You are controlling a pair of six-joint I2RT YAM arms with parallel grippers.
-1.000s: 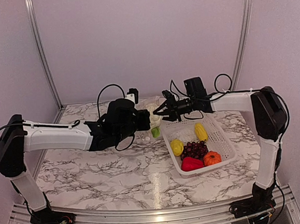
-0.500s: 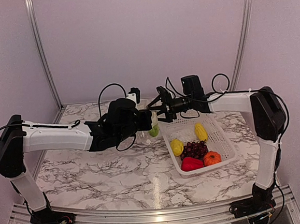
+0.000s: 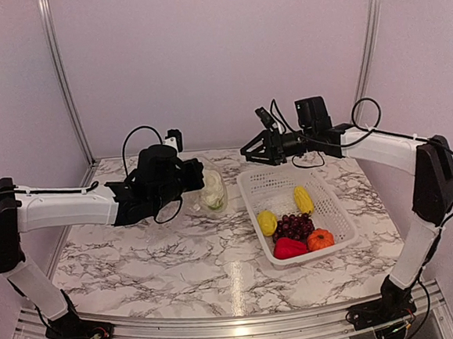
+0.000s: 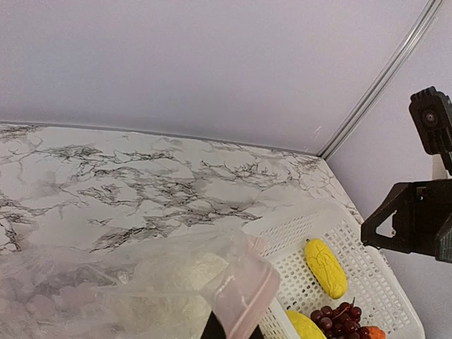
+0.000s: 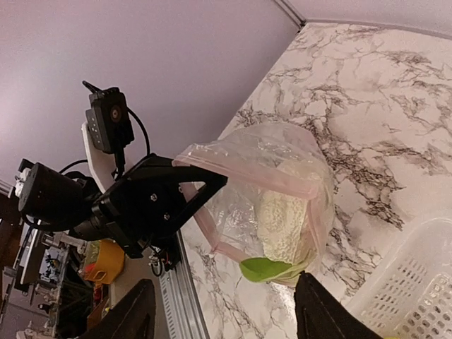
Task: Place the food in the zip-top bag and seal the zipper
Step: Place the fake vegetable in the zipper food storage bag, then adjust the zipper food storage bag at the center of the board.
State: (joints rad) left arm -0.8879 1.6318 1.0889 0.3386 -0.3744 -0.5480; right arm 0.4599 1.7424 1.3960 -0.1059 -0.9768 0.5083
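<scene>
The clear zip-top bag (image 3: 212,193) hangs just left of the basket, its pink zipper (image 5: 244,161) strip gaping open. My left gripper (image 3: 193,177) is shut on the bag's rim, which shows as a pinched fold (image 4: 244,293) in the left wrist view. The white cauliflower (image 5: 286,215) with its green leaf (image 5: 265,269) lies inside the bag. My right gripper (image 3: 248,150) hovers open and empty above the basket's far left corner. Two yellow pieces (image 3: 267,222) (image 3: 303,199), dark grapes (image 3: 294,227), a red pepper (image 3: 289,248) and an orange fruit (image 3: 320,240) lie in the basket.
The white lattice basket (image 3: 275,183) stands right of centre on the marble table (image 3: 163,261). Metal frame posts (image 3: 60,72) rise at the back corners. A rail (image 3: 223,327) runs along the near edge.
My right gripper opened, left the cauliflower in the bag and drew back up to the right. The left arm shifted left with the bag, which now hangs fuller.
</scene>
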